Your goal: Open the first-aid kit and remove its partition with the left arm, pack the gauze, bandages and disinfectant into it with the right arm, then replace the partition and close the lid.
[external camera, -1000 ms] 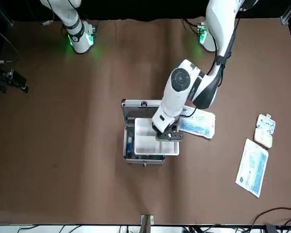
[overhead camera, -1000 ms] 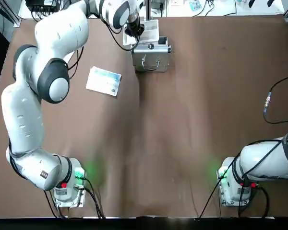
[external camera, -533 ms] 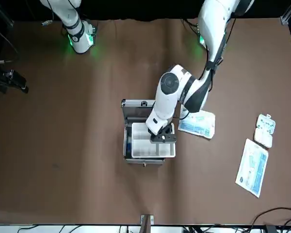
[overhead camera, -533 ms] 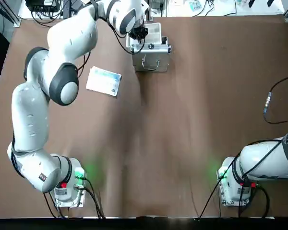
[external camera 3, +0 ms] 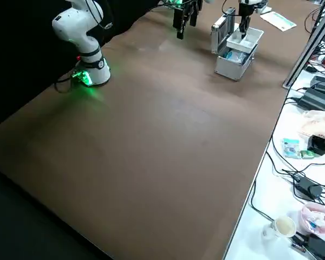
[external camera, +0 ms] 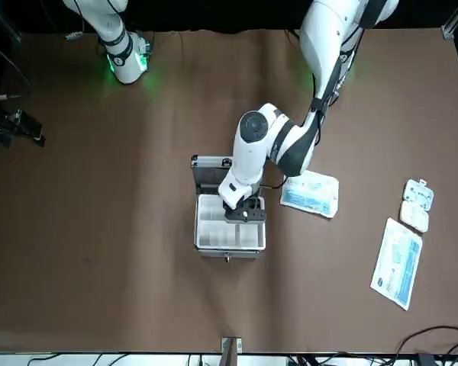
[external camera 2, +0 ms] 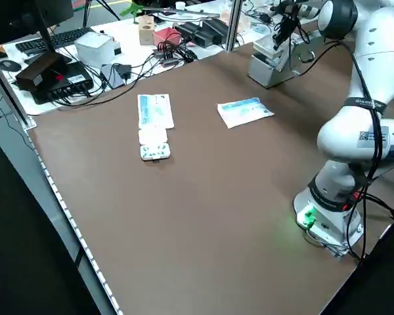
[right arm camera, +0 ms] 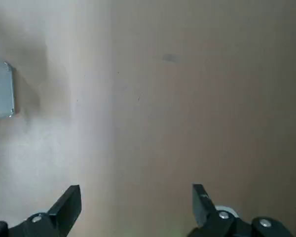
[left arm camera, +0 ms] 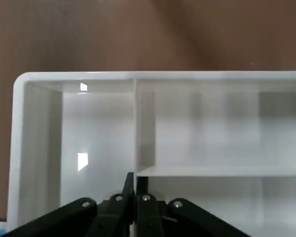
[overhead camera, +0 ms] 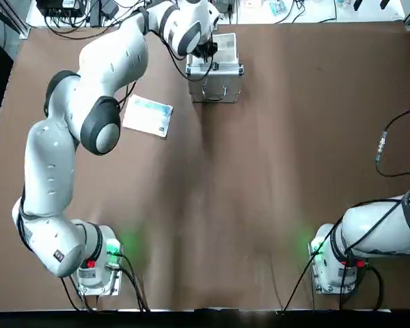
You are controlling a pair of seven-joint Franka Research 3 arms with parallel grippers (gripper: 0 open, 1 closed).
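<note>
Both arms are glossy white, built of rounded segments with grey discs capping the joints; the left arm (overhead camera: 68, 137) shows such a cap at its elbow and another near the wrist. Each stands on a round base lit green, with small red parts and black cables trailing off it, as at the right arm (overhead camera: 379, 232), where black cable also loops over the white shell. The fingers (left arm camera: 119, 210) are slim, black and angular, with small silver screws near their roots.

A robotics lab: two arms bolted to a brown table (external camera 2: 203, 197), beside a bench crowded with cables (external camera 3: 292, 179), a keyboard (external camera 2: 43, 41) and power bricks (external camera 2: 207, 29).
</note>
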